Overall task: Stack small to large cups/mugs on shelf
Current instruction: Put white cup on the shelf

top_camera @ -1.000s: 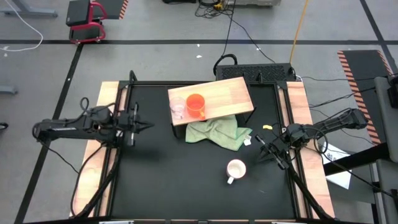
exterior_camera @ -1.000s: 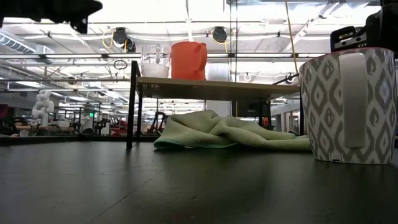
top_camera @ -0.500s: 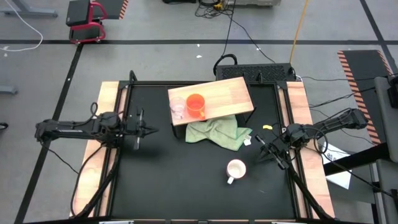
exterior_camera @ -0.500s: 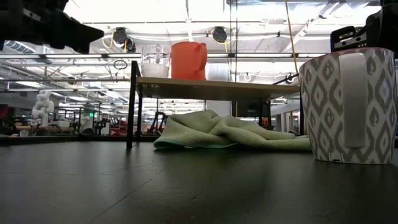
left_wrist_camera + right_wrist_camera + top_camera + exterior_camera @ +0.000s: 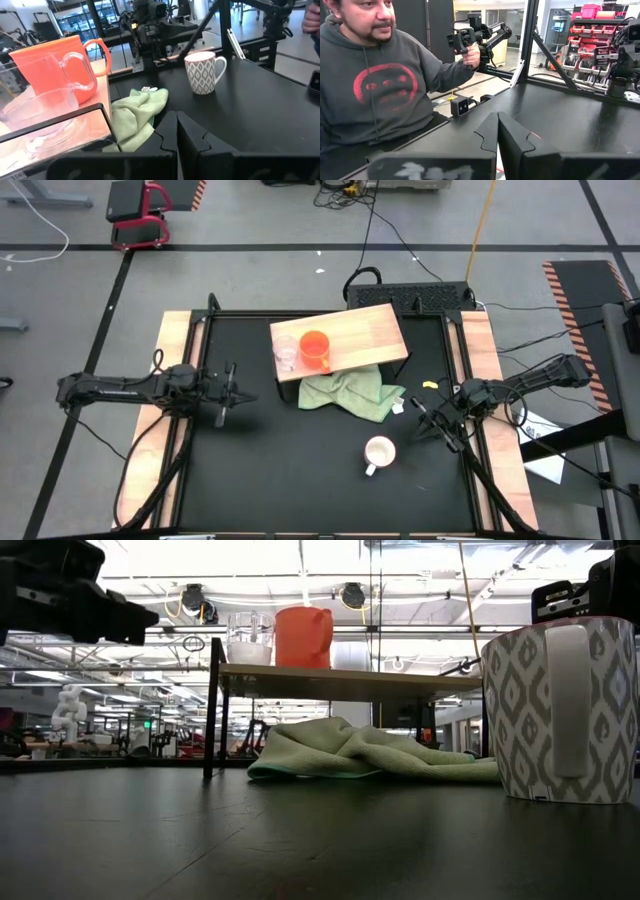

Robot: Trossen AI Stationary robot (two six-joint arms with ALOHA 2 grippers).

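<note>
The tan wooden shelf stands on dark legs at the table's far middle. The clear glass cup and the orange mug stand side by side on the shelf's left end; both also show in the left wrist view, the glass cup and the orange mug. The white patterned mug stands upright on the black table at the near right. My left gripper is shut and empty, left of the shelf. My right gripper is shut and empty, right of the white mug.
A green cloth lies crumpled on the table under and in front of the shelf. A person in a grey hoodie sits beyond the table's edge in the right wrist view. Bare black table lies in front of the left gripper.
My left gripper has gone toward the table's right edge, nearer the shelf, and a little down, staying shut. The right arm and the cups have kept still.
</note>
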